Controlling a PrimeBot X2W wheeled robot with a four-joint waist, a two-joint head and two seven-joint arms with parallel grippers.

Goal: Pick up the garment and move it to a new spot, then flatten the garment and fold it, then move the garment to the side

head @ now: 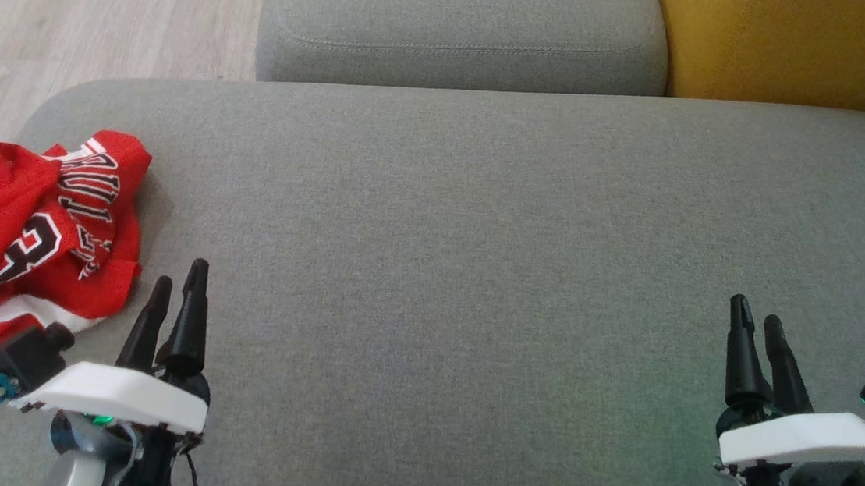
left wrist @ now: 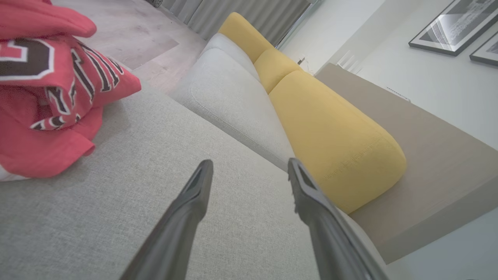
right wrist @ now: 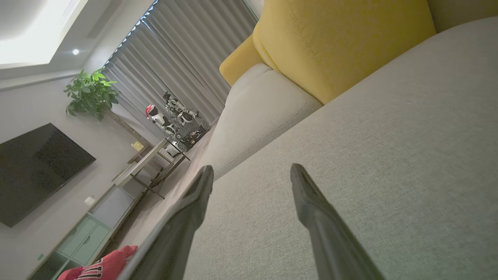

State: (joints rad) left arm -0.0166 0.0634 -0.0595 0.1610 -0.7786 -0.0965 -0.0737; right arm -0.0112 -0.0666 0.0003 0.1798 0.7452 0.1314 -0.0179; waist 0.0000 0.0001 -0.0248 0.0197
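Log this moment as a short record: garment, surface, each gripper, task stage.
garment: red jersey, crumpled, at the seat's left edge
surface: grey sofa seat, with a yellow cushion behind
left gripper: open, empty, beside the jersey, not touching it
right gripper: open, empty, over bare seat
task stage: garment not yet picked up
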